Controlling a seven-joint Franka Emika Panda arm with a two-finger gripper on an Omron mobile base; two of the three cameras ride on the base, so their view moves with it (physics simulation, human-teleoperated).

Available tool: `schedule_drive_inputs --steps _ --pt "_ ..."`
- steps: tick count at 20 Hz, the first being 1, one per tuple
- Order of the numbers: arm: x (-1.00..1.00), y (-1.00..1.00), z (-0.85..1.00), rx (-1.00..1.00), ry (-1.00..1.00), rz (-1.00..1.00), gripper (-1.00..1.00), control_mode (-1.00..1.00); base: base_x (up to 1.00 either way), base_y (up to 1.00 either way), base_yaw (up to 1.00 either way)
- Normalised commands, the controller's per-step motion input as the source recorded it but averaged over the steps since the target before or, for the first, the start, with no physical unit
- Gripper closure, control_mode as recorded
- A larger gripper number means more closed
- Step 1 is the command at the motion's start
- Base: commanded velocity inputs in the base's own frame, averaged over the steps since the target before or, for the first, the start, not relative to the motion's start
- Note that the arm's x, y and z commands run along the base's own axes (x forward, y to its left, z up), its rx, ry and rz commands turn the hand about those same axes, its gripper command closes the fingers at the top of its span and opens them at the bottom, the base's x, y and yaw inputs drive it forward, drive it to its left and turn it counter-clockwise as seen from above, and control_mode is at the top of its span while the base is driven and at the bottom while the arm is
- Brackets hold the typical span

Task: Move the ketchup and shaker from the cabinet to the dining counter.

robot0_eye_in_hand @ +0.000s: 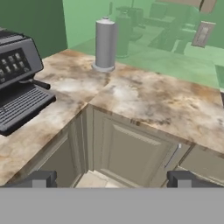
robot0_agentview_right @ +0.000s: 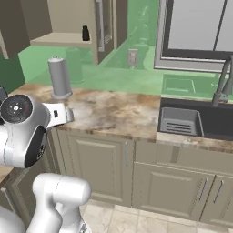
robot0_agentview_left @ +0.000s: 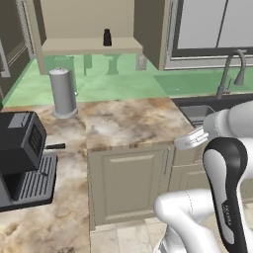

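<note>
We are judging the shaker fetch as the step in hand: shaker (robot0_agentview_left: 106, 37) standing on the open cabinet (robot0_agentview_left: 89, 46) shelf, far above the tabletop (robot0_agentview_left: 128, 121). Tool (robot0_eye_in_hand: 111, 178) released, empty; next, reaching up.

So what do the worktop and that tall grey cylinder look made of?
The worktop looks like polished marble: mottled brown-beige veining with soft pale sheen. The tall grey cylinder looks like brushed metal, with even grey shading and a vertical highlight, though painted plastic is possible.

Even bright render, soft blur, shadows faint, perhaps none.
</note>
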Motion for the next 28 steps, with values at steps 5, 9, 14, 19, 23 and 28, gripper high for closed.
schedule_drive_inputs --steps 5,9,14,19,23,28 --pt "0.00 0.00 0.00 0.00 0.00 0.00 -1.00 1.00 0.36 0.24 -0.03" --pt "0.00 0.00 0.00 0.00 0.00 0.00 -1.00 1.00 0.30 0.35 -0.02" --pt "0.00 0.00 0.00 0.00 0.00 0.00 -1.00 1.00 0.36 0.46 0.01" --pt "0.00 0.00 0.00 0.00 0.00 0.00 -1.00 1.00 0.43 0.47 0.13" --pt "0.00 0.00 0.00 0.00 0.00 0.00 -1.00 1.00 0.49 0.44 0.14" --pt "0.00 0.00 0.00 0.00 0.00 0.00 -1.00 1.00 0.56 0.40 0.12"
